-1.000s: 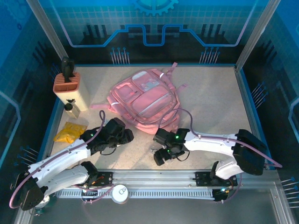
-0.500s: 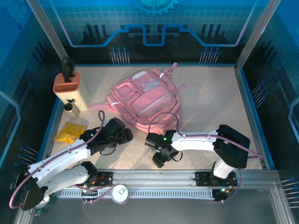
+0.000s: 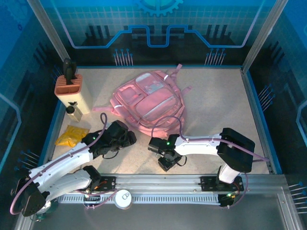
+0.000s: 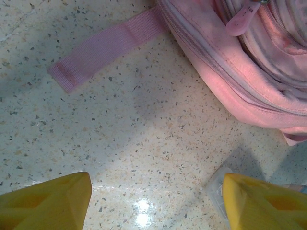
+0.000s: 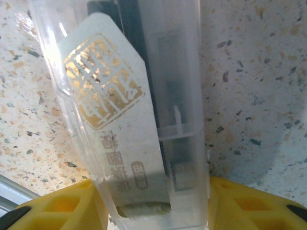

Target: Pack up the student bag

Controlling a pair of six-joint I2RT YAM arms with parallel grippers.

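The student bag (image 3: 148,103) lies on the counter (image 3: 216,105) toward 12 o'clock, with open room at its 3 o'clock. The left claw (image 4: 153,201) stands apart at the bag's 7 o'clock edge. The right wrist view shows the right claw (image 5: 153,206) clamped on a clear plastic case (image 5: 129,110).

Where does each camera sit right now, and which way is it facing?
Top external: above and behind the arm bases, looking down the table at the student bag; both arms, left pincer and right pincer show.
Left wrist: on the left arm, facing down at the student bag's edge and a loose strap; its yellow fingertips show, apart.
Right wrist: on the right arm, facing down at a clear case between its own fingertips.
Shared: top and left wrist both show the student bag.
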